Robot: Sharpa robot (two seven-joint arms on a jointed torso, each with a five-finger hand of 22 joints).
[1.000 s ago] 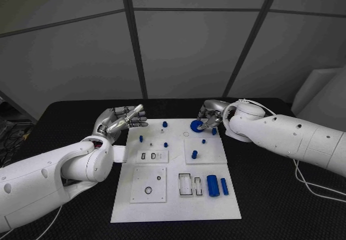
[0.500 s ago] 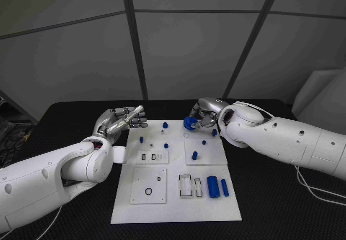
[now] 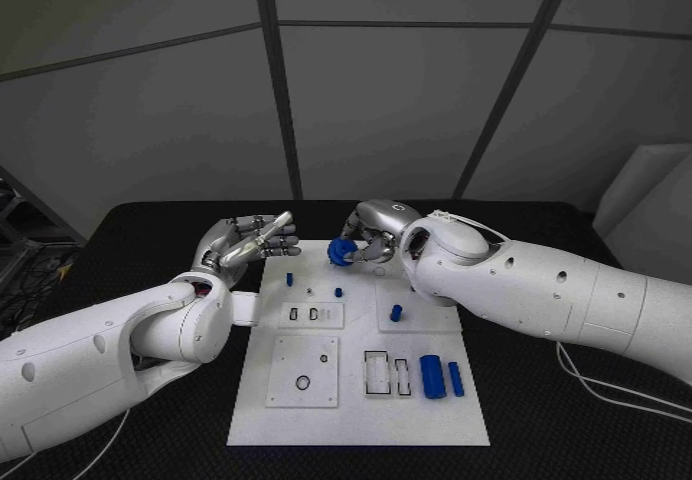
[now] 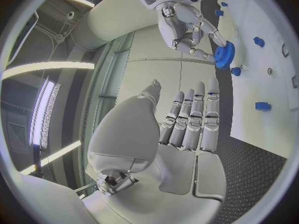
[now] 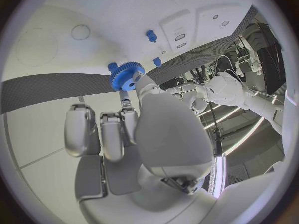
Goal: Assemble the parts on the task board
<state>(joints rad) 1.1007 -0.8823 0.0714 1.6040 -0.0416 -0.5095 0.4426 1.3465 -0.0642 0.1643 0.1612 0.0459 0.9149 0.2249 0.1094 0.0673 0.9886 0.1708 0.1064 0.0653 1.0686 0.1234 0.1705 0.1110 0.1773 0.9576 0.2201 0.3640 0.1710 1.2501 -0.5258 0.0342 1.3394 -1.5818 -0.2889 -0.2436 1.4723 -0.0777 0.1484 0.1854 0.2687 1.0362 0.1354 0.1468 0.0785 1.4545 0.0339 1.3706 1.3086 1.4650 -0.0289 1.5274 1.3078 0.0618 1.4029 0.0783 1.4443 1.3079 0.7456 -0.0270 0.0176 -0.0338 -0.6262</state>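
The black table [image 3: 144, 230] carries the white board [image 3: 361, 420], which lies in the middle of it and runs from the far edge toward me. On the board sit raised white plates: one at the near left [image 3: 306, 370] with a round ring mark on it, a smaller slotted one [image 3: 310, 314] just beyond it, and one on the right side [image 3: 401, 302] with a short blue peg [image 3: 395, 313] standing in it. Near the board's right edge, toward me, a thick blue cylinder [image 3: 433, 376] lies beside a thinner blue pin [image 3: 456, 378], both just right of two open rectangular slots [image 3: 372, 372]. Small blue pegs [image 3: 290, 279] stand apart from one another on the far half of the board. My right hand [image 3: 369, 232] is over the board's far edge, near its middle, and pinches a blue gear [image 3: 342, 251] between fingertips, held up off the board; the right wrist view shows the gear's toothed rim [image 5: 124, 76] at my fingertips with the board beyond it. My left hand [image 3: 248, 240] hovers over the board's far left corner, holding nothing, fingers straight and close together with the thumb apart, as the left wrist view shows [image 4: 187, 122]. The two hands are near each other but not touching.
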